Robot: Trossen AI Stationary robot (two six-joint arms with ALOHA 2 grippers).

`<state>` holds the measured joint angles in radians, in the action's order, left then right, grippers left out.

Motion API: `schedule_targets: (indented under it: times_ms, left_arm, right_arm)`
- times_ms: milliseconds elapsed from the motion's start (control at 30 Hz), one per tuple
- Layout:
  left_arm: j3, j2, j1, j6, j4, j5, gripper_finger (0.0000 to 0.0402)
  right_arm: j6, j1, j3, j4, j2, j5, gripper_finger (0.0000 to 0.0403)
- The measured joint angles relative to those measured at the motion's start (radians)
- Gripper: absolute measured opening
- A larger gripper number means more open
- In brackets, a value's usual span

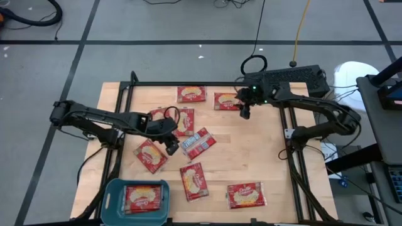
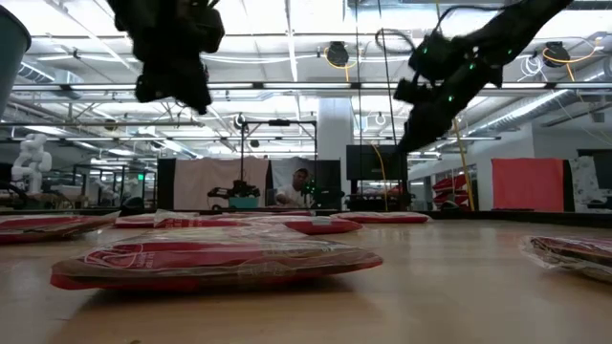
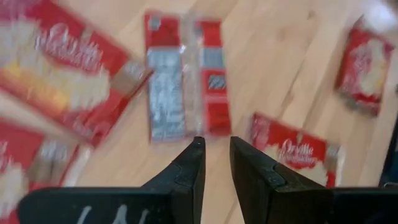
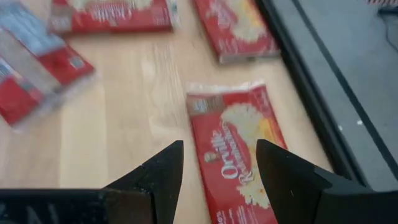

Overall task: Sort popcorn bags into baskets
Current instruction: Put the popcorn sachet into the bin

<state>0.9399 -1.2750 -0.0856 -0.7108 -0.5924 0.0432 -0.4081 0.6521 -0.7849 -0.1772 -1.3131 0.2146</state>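
— Where's your left gripper (image 1: pixel 171 148) right now?

— I have it over the middle-left of the table (image 1: pixel 264 157), above the cluster of popcorn bags. Through its wrist camera I see the two fingers (image 3: pixel 189 168) a narrow gap apart, with nothing between them. Just ahead of them lies a bag turned blue-white side up (image 3: pixel 183 84); from overhead that bag (image 1: pixel 198 144) sits at about three o'clock of the gripper.

— And the right one?

— My right gripper (image 1: pixel 244 113) hangs near the far edge of the table, around one o'clock from the centre. Its fingers (image 4: pixel 158 171) stand wide apart and empty, above a red bag (image 4: pixel 239 149). Overhead, that bag (image 1: pixel 225 101) is just at nine o'clock of the gripper.

— The basket?

— The teal basket (image 1: pixel 113 199) is at the near-left corner, about seven o'clock, with one red bag (image 1: pixel 143 198) lying flat inside.

— The rest?

— Loose on the wood: one at eleven o'clock (image 1: pixel 191 94), three by the left arm (image 1: pixel 151 156), two near the front edge (image 1: pixel 194 182) (image 1: pixel 244 195).
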Motion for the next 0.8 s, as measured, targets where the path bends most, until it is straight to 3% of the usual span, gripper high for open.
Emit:
schedule_targets:
  times_ms: [233,433,800]
  left_arm:
    - [0.003,-0.016,-0.002,-0.001,0.102,-0.011,0.0079]
    - [0.002,-0.013,0.004,0.032,0.090,-0.017,0.0079]
    - [0.001,-0.013,0.002,0.040,0.089,-0.043,0.0079]
  right_arm:
    - [-0.027,-0.001,0.000,0.040,-0.184,0.003,0.0194]
    - [-0.016,-0.001,0.000,0.084,-0.294,0.002,0.0194]
    - [0.059,-0.021,-0.003,0.104,-0.361,-0.006,0.0193]
